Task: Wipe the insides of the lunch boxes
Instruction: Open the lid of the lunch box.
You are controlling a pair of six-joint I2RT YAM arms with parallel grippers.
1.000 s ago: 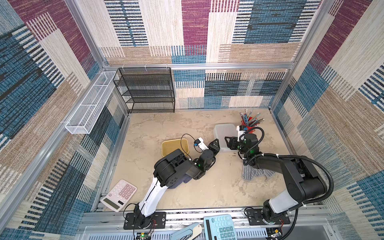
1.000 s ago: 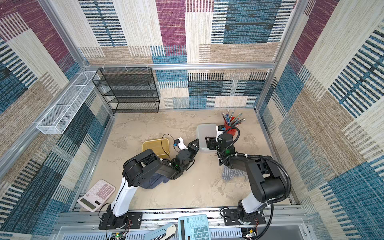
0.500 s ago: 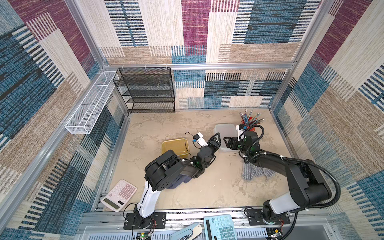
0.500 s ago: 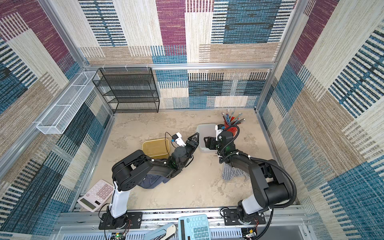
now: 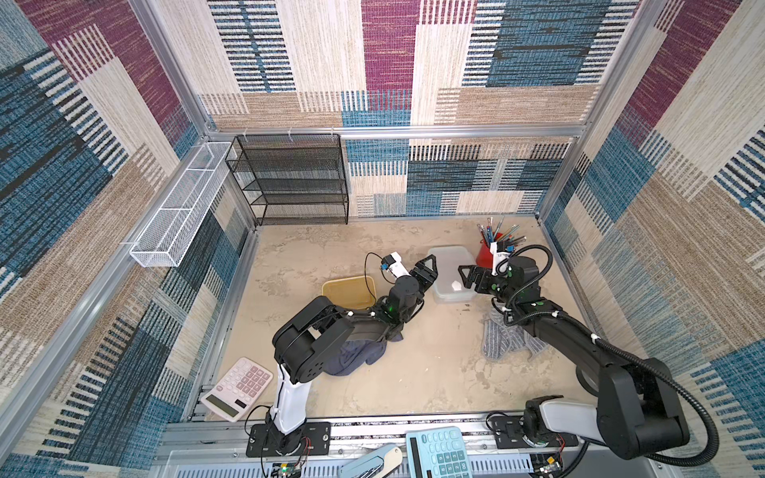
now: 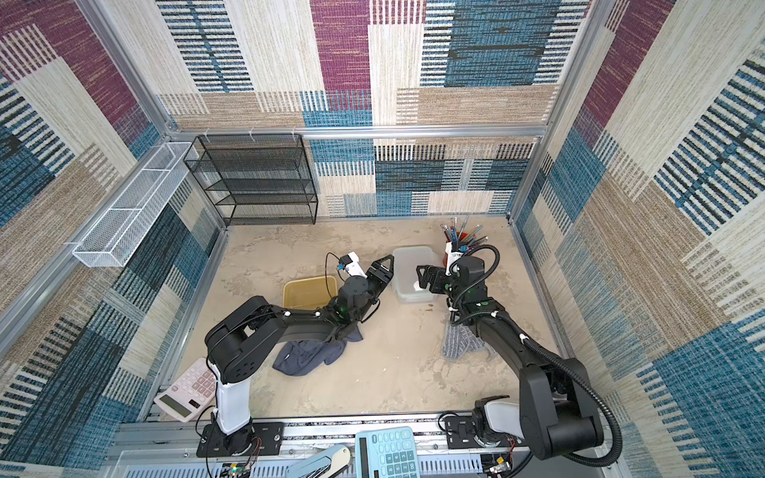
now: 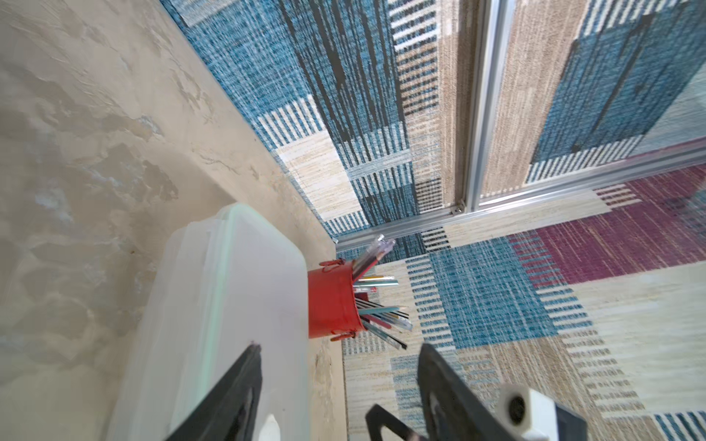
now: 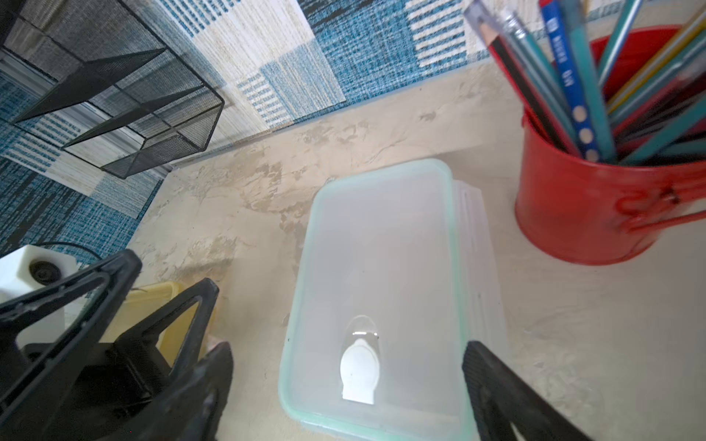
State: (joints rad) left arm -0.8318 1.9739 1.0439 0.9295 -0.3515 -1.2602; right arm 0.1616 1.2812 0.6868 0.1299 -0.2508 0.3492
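The main risk is crowding at the clear lunch box (image 5: 449,265), which sits on the far right part of the table (image 5: 414,372). The left gripper (image 5: 430,269) hangs at its left edge and the right gripper (image 5: 463,277) at its near right end. Both are spread open and hold nothing, so a careless reach could knock the two together. The box looks light. A push on one side would likely slide it into the red cup (image 5: 483,258) just beside it on the right and spill the pens.

Its green-edged lid (image 8: 378,248) lies squarely on top and could skid off if caught by only one corner. The inside cannot be reached until the lid is off.

Neither gripper has a cloth. A dark blue cloth (image 5: 352,358) lies under the left arm and a grey striped one (image 5: 503,345) under the right, where either arm might drag it.

The yellow lunch box (image 5: 345,289) stands open to the left, apparently empty. What the clear box contains cannot be told.
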